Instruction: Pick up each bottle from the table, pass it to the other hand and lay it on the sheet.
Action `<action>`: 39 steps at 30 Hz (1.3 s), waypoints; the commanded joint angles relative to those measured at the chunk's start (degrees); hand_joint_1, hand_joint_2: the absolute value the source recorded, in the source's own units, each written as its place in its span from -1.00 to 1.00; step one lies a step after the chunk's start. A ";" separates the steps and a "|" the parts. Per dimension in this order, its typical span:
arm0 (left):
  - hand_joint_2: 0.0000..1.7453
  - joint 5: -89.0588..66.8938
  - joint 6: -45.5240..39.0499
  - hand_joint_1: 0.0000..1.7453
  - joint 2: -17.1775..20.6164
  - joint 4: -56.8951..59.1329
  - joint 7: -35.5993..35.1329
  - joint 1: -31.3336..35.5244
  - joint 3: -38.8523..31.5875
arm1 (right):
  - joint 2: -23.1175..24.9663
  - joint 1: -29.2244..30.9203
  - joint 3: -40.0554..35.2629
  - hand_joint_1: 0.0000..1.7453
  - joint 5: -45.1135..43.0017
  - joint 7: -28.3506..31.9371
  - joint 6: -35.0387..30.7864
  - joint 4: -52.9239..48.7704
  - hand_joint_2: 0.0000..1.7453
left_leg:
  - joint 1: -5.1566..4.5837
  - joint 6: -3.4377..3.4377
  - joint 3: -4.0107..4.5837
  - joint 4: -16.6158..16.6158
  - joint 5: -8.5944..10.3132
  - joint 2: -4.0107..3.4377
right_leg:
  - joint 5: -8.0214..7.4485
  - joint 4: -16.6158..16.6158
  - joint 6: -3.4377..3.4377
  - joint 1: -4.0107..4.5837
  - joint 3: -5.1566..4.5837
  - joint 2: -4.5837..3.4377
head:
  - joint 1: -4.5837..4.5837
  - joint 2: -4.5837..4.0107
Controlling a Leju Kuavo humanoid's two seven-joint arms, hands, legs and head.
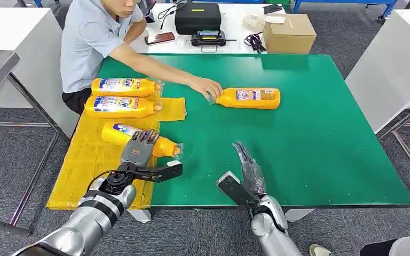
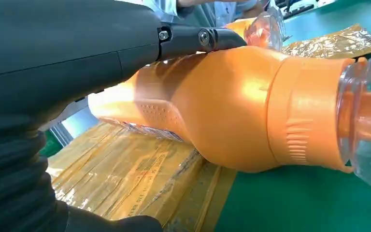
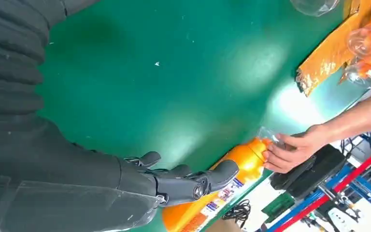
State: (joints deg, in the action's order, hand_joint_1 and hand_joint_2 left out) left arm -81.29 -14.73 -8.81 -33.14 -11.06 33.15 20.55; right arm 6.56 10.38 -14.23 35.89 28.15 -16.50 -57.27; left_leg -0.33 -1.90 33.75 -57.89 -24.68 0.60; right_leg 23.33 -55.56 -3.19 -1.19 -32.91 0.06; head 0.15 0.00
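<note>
Lay on its side on the yellow sheet [image 1: 93, 160], at the sheet's edge beside the bare green tabletop [image 1: 309, 154]: an orange bottle [image 1: 118, 133] with a clear cap, under the left hand [image 1: 139, 151]. Rested over the bottle's body with fingers draped across it; could not tell whether clamped or merely resting. Seen close from the left wrist view as an orange neck and clear cap [image 2: 367, 121] over crinkled yellow film. Lay farther up the sheet, side by side and parallel: two more orange bottles [image 1: 124, 87] [image 1: 120, 106], labels up, caps toward the green.

Lay off the sheet, out on the green tabletop well apart from it: a fourth orange bottle [image 1: 248, 98], cap end under a person's hand [image 1: 206, 87] reaching across from the sheet's far side. Hovered nearer the front edge, well apart from the sheet: the right hand [image 1: 248, 170], fingers extended and apart, holding nothing.

Stood beyond the tabletop on a white surface: a black case [image 1: 197, 17], a cardboard box [image 1: 289, 33] and a phone [image 1: 159, 38].
</note>
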 commanded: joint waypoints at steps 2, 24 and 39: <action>1.00 -0.69 0.13 -1.00 0.86 -0.57 0.08 -2.96 3.96 | -0.28 0.56 1.84 -1.00 0.38 -0.35 -0.35 1.31 1.00 | 0.07 0.13 -0.07 0.08 -0.01 -0.19 | -0.05 0.11 0.16 0.07 0.04 -0.14 | 0.00 0.00; 1.00 -2.58 2.97 -1.00 3.33 -20.68 -2.99 -8.83 9.85 | -1.02 -3.66 3.68 -1.00 3.09 -1.21 -1.42 -4.15 1.00 | 0.09 0.13 0.35 -0.05 -0.10 -0.07 | 0.07 -0.02 0.17 0.11 -0.33 -0.03 | 0.00 0.00; 1.00 -2.44 3.32 -1.00 4.13 -23.69 -4.34 -9.73 8.54 | -1.05 -5.05 4.87 -1.00 3.86 -1.54 -1.38 -5.82 1.00 | 0.08 0.12 0.55 -0.02 -0.10 -0.10 | 0.07 0.00 0.16 0.09 -0.56 -0.06 | 0.00 0.00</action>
State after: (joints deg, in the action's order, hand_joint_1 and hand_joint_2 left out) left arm -83.84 -12.15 -6.91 -55.89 -14.93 22.82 27.63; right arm 6.10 4.97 -10.88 39.74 26.84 -17.86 -62.88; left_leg -0.34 -1.90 34.49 -57.90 -24.69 0.60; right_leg 23.33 -55.56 -3.20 -1.19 -33.66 0.06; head 0.15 0.00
